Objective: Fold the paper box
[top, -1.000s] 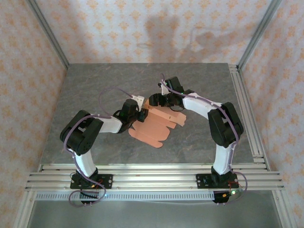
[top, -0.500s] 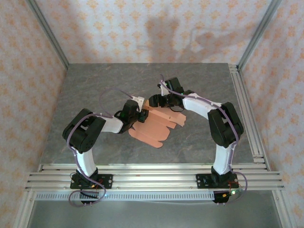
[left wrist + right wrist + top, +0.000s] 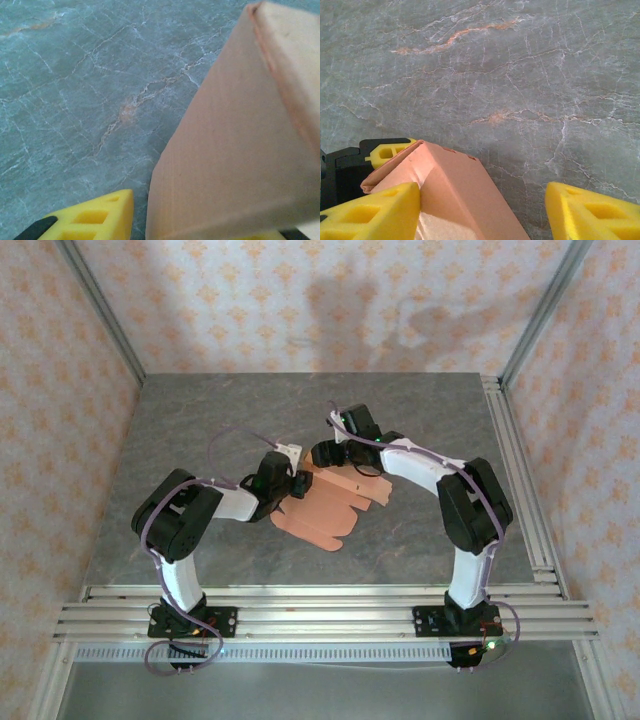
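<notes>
Right claw (image 3: 481,192) is standing wide apart, one yellow finger (image 3: 375,212) leaning on a raised ridge of the paper box (image 3: 455,195) and the other well clear of the box. Left claw (image 3: 298,483) is straddling an upright panel of the box; gripping or loose, I cannot tell. From above, both claws are meeting at the box's far edge, while its rounded flaps are lying flat on the table (image 3: 200,420).
</notes>
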You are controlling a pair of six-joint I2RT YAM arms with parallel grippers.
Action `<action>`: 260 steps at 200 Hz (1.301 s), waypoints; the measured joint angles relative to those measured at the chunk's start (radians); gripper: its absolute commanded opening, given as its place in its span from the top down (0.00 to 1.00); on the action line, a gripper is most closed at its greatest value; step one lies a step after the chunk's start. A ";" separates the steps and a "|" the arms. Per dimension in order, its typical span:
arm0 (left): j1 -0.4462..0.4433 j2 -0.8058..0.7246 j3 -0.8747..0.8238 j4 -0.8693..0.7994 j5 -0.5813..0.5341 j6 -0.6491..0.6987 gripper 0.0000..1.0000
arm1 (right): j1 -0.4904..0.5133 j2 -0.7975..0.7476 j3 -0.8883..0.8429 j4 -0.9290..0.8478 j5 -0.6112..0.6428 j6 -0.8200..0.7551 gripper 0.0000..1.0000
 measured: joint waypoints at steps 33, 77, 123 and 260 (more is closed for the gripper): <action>0.000 -0.004 -0.007 0.000 0.000 -0.011 0.66 | 0.005 -0.002 0.000 0.000 0.029 -0.008 0.34; 0.000 -0.026 -0.031 0.001 -0.004 -0.018 0.65 | 0.007 -0.002 0.000 0.001 0.092 -0.018 0.34; 0.000 -0.041 -0.037 -0.001 -0.015 -0.013 0.65 | 0.015 -0.003 0.001 0.000 0.089 -0.018 0.34; -0.005 -0.022 0.063 -0.063 0.005 0.046 0.85 | -0.030 -0.011 -0.009 -0.022 -0.101 0.052 0.30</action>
